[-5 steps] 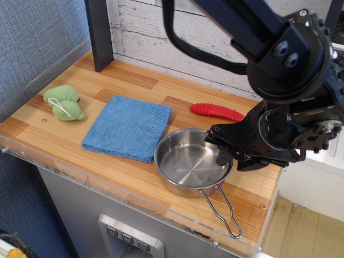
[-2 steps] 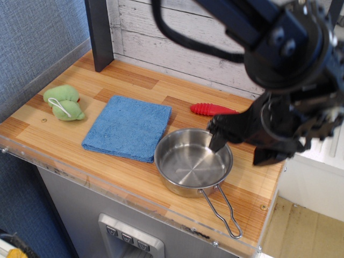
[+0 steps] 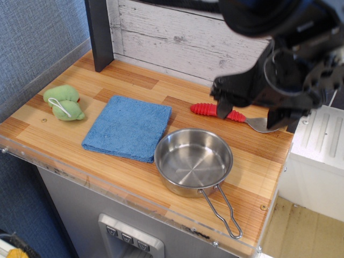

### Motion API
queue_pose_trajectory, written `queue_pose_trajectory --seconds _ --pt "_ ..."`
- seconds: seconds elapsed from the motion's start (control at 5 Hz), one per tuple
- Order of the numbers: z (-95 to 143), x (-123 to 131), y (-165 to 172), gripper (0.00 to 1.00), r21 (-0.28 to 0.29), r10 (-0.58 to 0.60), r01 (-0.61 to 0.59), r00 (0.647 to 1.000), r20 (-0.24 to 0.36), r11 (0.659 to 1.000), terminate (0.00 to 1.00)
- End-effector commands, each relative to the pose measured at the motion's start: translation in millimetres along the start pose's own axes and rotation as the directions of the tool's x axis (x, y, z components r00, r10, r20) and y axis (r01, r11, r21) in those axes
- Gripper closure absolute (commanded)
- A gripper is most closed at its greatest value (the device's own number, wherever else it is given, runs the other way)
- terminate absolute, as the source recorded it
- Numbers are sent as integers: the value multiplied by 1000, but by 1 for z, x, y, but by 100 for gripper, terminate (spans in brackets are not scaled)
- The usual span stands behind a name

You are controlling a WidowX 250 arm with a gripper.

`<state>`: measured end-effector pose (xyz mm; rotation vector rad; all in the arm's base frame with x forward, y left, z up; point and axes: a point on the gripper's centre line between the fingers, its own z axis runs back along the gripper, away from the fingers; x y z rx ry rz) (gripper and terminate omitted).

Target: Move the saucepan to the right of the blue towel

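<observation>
The pan (image 3: 193,161) sits on the table (image 3: 258,177) just right of the blue towel (image 3: 129,127), its rim touching the cloth's corner, wire handle pointing toward the front edge. The hand (image 3: 252,110) hangs above the red-handled spoon (image 3: 226,113), fingers spread and holding nothing. A green toy (image 3: 63,102) lies far left.

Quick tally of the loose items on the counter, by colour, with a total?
Blue: 1, the towel
Silver: 1, the saucepan
Green: 1, the stuffed toy
Red and metal: 1, the spoon
Total: 4
</observation>
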<state>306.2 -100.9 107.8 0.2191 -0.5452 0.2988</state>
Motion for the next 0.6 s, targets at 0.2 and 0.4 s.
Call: queue_pose_trajectory --seconds 0.2,0.4 --pt "15 10 4 0 -30 29 -28 999 36 999 0" --pt "15 10 4 0 -30 29 -28 999 36 999 100"
